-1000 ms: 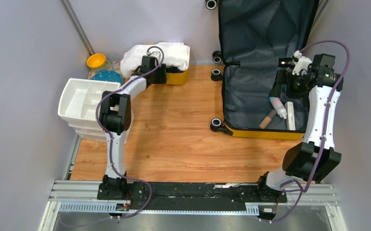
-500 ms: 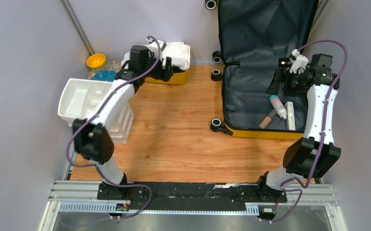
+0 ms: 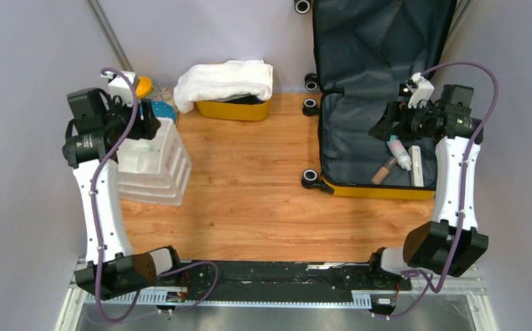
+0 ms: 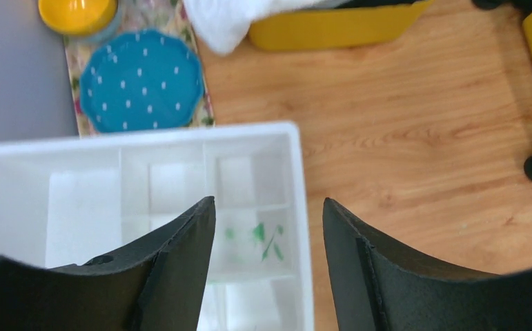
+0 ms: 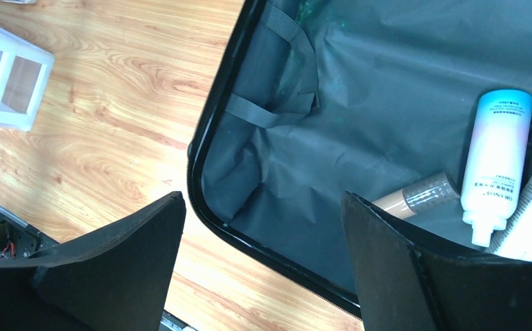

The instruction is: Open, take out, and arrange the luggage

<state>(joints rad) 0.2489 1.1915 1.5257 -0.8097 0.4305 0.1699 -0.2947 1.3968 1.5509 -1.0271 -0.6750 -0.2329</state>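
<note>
Hovering left gripper point(image 4: 268, 207) spread wide and empty above white organiser point(image 4: 299, 172), blue plate point(image 4: 142, 79) ahead. Hanging right gripper point(image 5: 263, 200) spread wide, empty, over open luggage point(image 5: 387, 103) directly below; white bottle point(image 5: 494, 158) and tan tube point(image 5: 415, 196) just to its right.

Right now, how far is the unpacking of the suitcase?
Done: the luggage lies open, a towel over the yellow tub. In hand: nothing; the left gripper is open above the organiser, the right gripper open above the luggage. Left: bottle, brown tube and white box inside.
</note>
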